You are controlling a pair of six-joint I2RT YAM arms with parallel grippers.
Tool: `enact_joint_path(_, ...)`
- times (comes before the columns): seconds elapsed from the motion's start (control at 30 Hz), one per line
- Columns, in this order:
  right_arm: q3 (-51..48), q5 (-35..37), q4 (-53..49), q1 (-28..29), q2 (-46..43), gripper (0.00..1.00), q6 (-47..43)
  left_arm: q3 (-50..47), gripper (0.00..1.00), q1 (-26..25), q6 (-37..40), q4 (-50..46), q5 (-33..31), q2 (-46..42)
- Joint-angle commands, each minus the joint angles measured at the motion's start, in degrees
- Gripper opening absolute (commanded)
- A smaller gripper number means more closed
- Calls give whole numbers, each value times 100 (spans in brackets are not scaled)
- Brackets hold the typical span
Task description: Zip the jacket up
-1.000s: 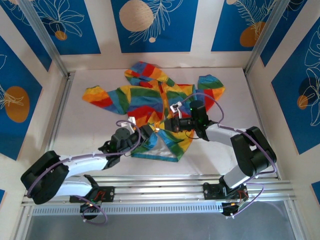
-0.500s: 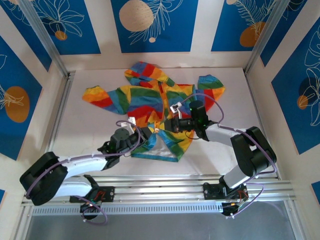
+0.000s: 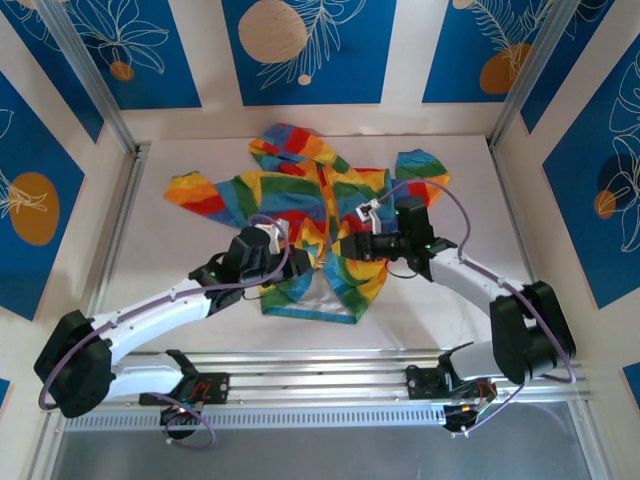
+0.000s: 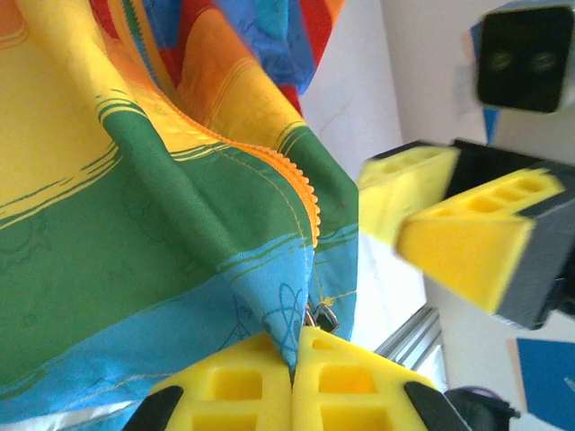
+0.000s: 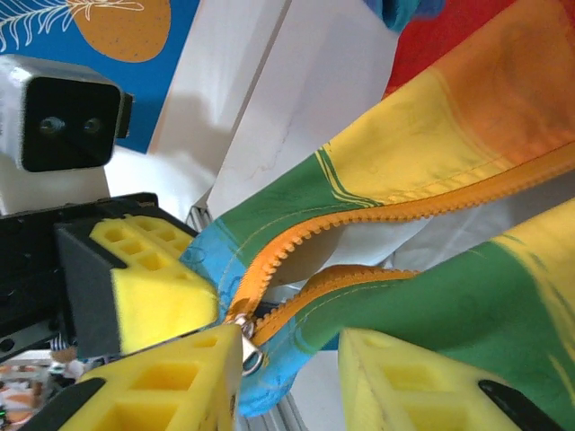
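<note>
The rainbow-striped jacket (image 3: 290, 195) lies spread on the white table (image 3: 200, 290), hood at the far side. Its front is open above the hem and shows pale lining. My left gripper (image 3: 290, 258) is shut on the blue bottom hem (image 4: 269, 314) beside the orange zipper (image 4: 301, 189). The metal slider (image 4: 323, 316) sits right at the left gripper (image 4: 294, 346). My right gripper (image 3: 345, 247) stands open just short of the zipper's lower end. In the right wrist view the slider (image 5: 250, 355) is just beyond the left finger of that gripper (image 5: 292, 359), where the two orange tooth rows (image 5: 359, 224) meet.
An aluminium rail (image 3: 320, 375) runs along the table's near edge just below the jacket's hem. Blue patterned wall panels (image 3: 305, 50) enclose the table on three sides. Bare table lies to the right of the jacket (image 3: 470, 200).
My left gripper closed on the hem and its arm shifted farther from the rail. My right gripper opened off the slider and drew slightly right.
</note>
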Motion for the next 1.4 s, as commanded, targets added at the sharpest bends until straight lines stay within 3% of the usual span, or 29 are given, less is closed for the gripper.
enact_joint_path(0.0, 145, 277, -1001, -8, -352, 34, -917, 228, 0, 89, 478, -828, 490, 167)
enact_joint_path(0.13, 116, 516, -1400, 208, -573, 36, -1518, 468, 0, 113, 773, -1156, 790, 362)
enact_joint_path(0.5, 238, 1506, -1656, 1571, -274, 36, -2837, 836, 0, 157, 1144, -1581, 1304, 698)
enact_joint_path(0.93, 70, 2241, -1417, 1925, 3, 37, -3287, 915, 0, 236, 1267, -1734, 1558, 739)
enact_joint_path(1.17, 1, 2355, -1439, 1996, 49, 18, -3448, 954, 0, 318, 1372, -1849, 1609, 727)
enact_joint_path(1.37, -64, 2510, -1515, 2014, -22, 16, -3509, 938, 0, 365, 1408, -1874, 1653, 714)
